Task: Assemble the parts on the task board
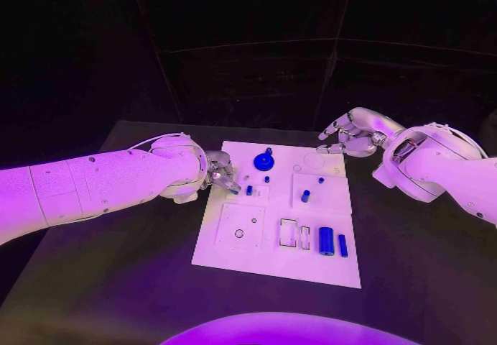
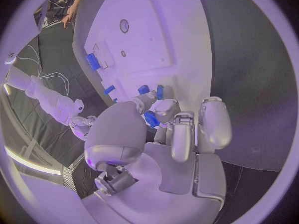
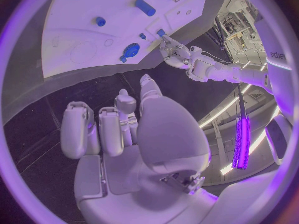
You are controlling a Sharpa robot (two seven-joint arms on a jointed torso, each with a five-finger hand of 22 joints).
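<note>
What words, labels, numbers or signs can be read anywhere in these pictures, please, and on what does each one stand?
"arpa": dark letters, cut off at the circle's rim, on the white arm in the right wrist view; only this fragment reads.
Task board: outlines and recesses, no readable words or numbers.
Blue parts: no markings can be made out.
Left robot hand and right robot hand: no readable labels.
</note>
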